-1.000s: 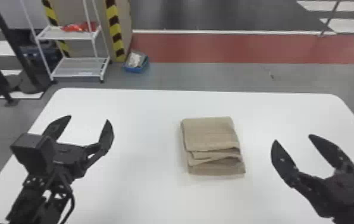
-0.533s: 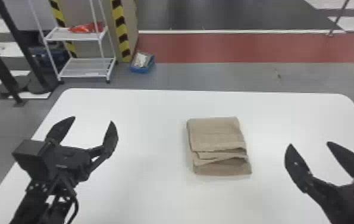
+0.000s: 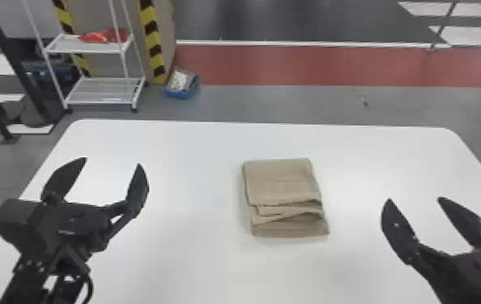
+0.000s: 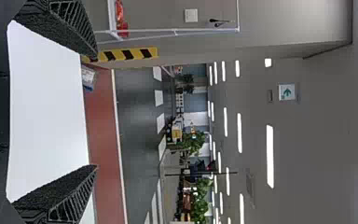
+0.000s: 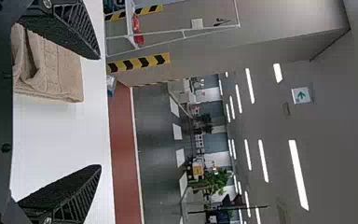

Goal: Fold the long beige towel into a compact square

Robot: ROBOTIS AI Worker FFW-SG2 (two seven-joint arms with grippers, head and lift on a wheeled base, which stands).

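Observation:
The beige towel (image 3: pixel 283 182) lies folded into a small, roughly square stack near the middle of the table, with uneven layered edges on its near side. To its left, my left gripper (image 3: pixel 112 161) is held open with nothing between its fingers. My right gripper (image 3: pixel 413 198) is also open and empty, to the right of the towel and apart from it. In the left wrist view the left gripper (image 4: pixel 97 109) has its fingers wide apart. In the right wrist view the towel (image 5: pixel 58 70) lies partly behind one finger of the right gripper (image 5: pixel 100 112).
The white table (image 3: pixel 195 161) extends around the towel. Beyond its far edge stand a white wire shelf (image 3: pixel 102 91) with red items and a blue box (image 3: pixel 180 95) on the floor.
The right gripper has moved away from the towel, to the right and nearer the bottom edge. The head view has shifted a little. The towel keeps its folded shape.

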